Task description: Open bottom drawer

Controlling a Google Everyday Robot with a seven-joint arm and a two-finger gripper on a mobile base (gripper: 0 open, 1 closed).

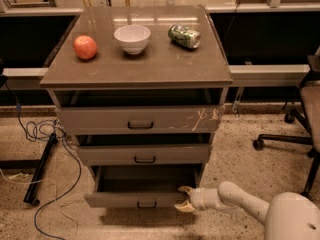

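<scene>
The bottom drawer (pixel 125 199) stood pulled out at the desk's (pixel 150 66) foot, its inside lost in shadow. At its right end the hand (pixel 183 199) held its fingers apart, perhaps straddling the front's corner.

Office or lab — rolling chair (pixel 311 114), floor cables (pixel 45 134), gripper (pixel 184 199) at bottom drawer (pixel 135 200) — right end

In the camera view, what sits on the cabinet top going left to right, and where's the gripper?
Left to right: apple → bowl → can. The gripper is low down, at the right end of the bottom drawer front.
</scene>
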